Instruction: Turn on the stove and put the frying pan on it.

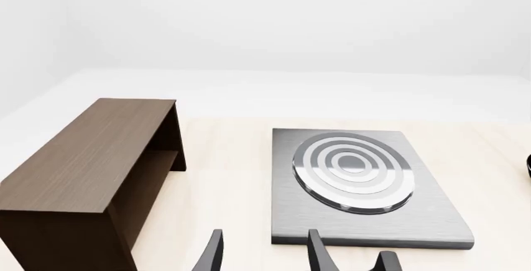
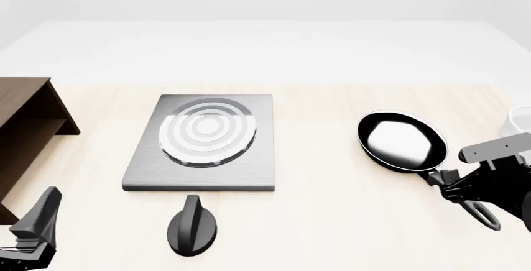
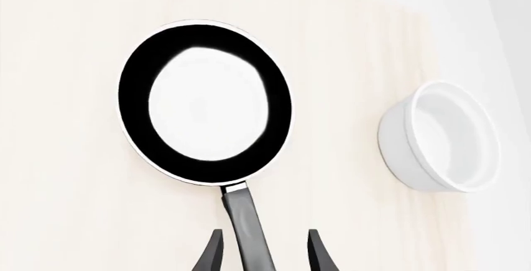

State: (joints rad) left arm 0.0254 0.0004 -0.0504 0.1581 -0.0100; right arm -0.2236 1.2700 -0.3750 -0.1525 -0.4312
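Nearest the front camera: left gripper (image 2: pixel 33 234), low at the near left corner, fingers apart, nothing between them. Parked just left of the black oval knob (image 2: pixel 193 226), which stands on the table just in front of the stove (image 2: pixel 199 174)'s near edge. Probably waiting there because the knob is the nearer job for that arm; knob untouched so far, burner (image 2: pixel 207 131) showing plain grey rings, no sign of heat either way.

Same arm's wrist view: left gripper (image 1: pixel 263 252) spread open over bare tabletop, stove (image 1: pixel 365 221) ahead, brown wooden shelf (image 1: pixel 91 159) beside it, well clear of the burner.

Over on the right: frying pan (image 2: pixel 401 141) flat on the table, well apart from the stove, glossy inside reflecting white, handle pointing toward the near right. Right gripper (image 2: pixel 452 187) still above the handle, just behind where it joins the pan. From the right wrist view, right gripper (image 3: pixel 263 249) with one finger on each side of the handle (image 3: pixel 247 227), small gaps visible, so lined up rather than clamping as far as can be judged. Grasp close to the pan body likely chosen to limit tipping on the lift. White bowl (image 3: pixel 439 137) just beside the pan, apart from it; worth avoiding on the swing left.

Neither step done yet: pan not lifted, stove bare.
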